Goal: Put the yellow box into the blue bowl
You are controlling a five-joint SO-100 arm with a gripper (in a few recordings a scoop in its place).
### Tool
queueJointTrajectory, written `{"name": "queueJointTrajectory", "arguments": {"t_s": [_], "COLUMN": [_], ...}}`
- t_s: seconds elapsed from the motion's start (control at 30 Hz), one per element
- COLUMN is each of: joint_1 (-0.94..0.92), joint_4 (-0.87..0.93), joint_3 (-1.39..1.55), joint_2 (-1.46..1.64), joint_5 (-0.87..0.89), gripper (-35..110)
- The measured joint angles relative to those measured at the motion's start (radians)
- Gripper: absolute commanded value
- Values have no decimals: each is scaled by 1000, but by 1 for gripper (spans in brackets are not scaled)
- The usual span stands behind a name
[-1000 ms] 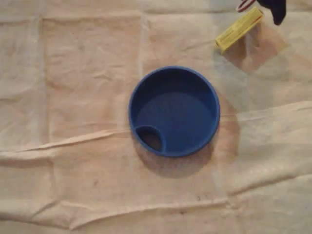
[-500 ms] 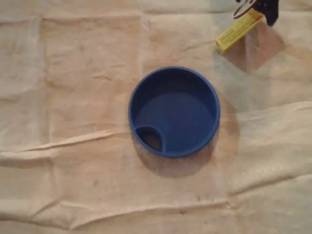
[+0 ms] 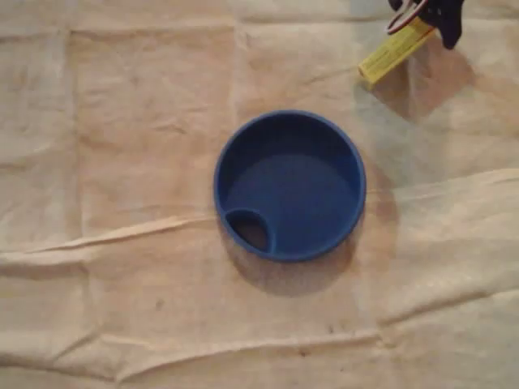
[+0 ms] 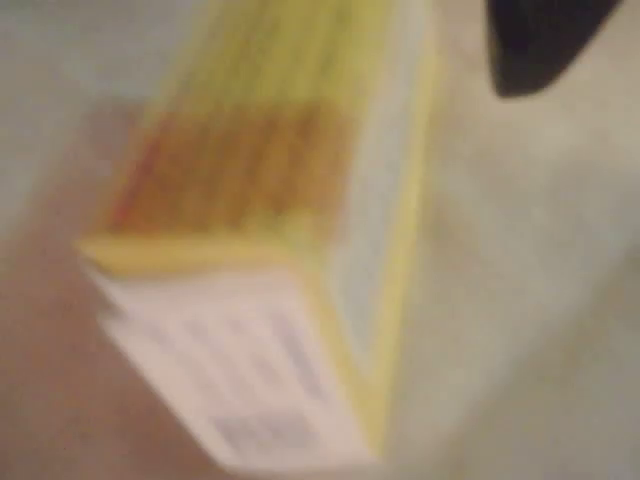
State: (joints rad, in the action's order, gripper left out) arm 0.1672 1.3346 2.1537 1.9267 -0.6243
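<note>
The hand (image 3: 434,16) is seen at the far right edge of the overhead view. Over the last second it has been brought leftward, so that the far end of the yellow box (image 3: 392,53) is now covered by it, where that end was earlier left bare. Whether the hand is wide, narrow or already gripping cannot be told. In the wrist view only one dark finger (image 4: 540,40) is made out, at the upper right, beside the blurred box (image 4: 270,260), which is seen very close.

The box itself has not been shifted. It is laid slantwise on the cloth (image 3: 122,162) that covers the worktop, with its near end at the same spot as before and its shadow unchanged in place beside it. No lift is therefore judged to have been begun. The approach appears finished, and the grasp is taken to be the step in hand.

The blue bowl (image 3: 289,121) is left untouched in the middle of the worktop, well apart from the box and nearer and to the left of it. It is empty, and a small pocket (image 3: 250,230) is set inside its near left wall.
</note>
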Motion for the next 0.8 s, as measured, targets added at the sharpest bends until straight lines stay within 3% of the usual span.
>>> {"name": "queueJointTrajectory", "arguments": {"t_s": [0.8], "joint_1": [66], "joint_4": [-199], "joint_3": [121], "joint_2": [0], "joint_5": [0], "gripper": [32]}}
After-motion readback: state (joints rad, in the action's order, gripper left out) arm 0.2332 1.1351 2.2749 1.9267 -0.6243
